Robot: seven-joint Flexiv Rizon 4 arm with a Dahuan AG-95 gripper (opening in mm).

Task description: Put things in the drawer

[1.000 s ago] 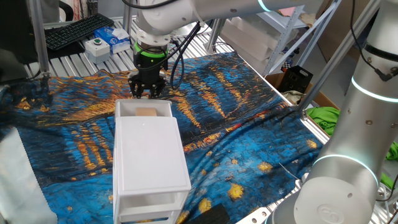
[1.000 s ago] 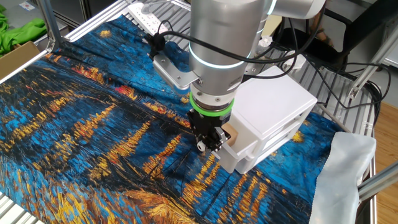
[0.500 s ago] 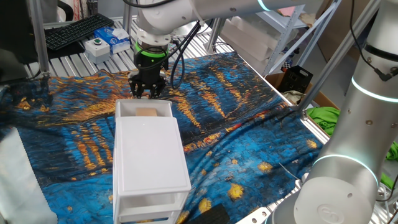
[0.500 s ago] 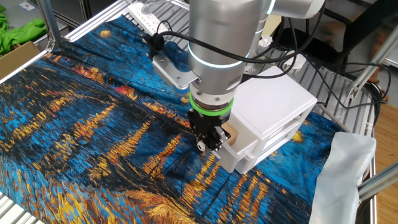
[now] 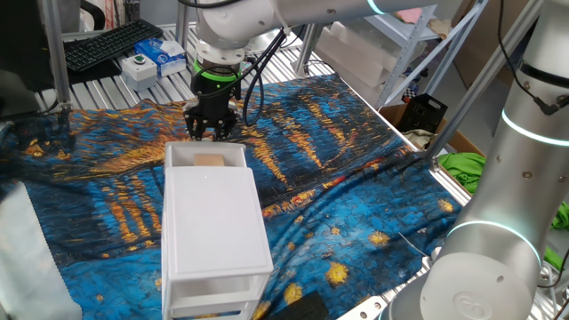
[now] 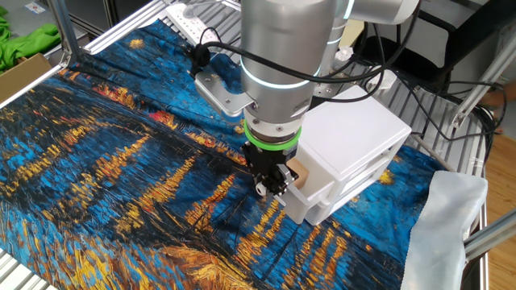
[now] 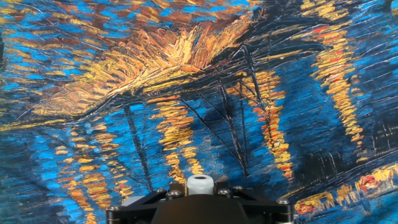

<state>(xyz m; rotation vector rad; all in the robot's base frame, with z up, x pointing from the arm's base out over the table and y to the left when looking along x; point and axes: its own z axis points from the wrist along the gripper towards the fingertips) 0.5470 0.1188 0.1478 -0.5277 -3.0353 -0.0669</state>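
Observation:
The light-tan wooden cube [image 5: 210, 161] lies inside the drawer [image 5: 169, 156], the top tray pulled out of the white cabinet [image 5: 216, 218]. My gripper [image 5: 211, 130] hangs just beyond the drawer's front wall, low over the blue-and-orange cloth [image 5: 329, 133]. Its fingers stand a little apart with the drawer's white knob between them. In the other fixed view the gripper [image 6: 272, 184] is right beside the drawer's front [image 6: 310, 198], and the cube [image 6: 295, 171] shows behind it. The hand view shows the cloth [image 7: 186, 93] below; the black finger parts show at its bottom edge.
A keyboard [image 5: 111, 43] and a blue box [image 5: 165, 53] lie on the metal slats at the back. The lower part of my arm [image 5: 507, 222] stands at the right. A white cloth [image 6: 447, 217] hangs beside the cabinet. A black crate [image 5: 423, 113] and green fabric [image 5: 462, 169] are off the table.

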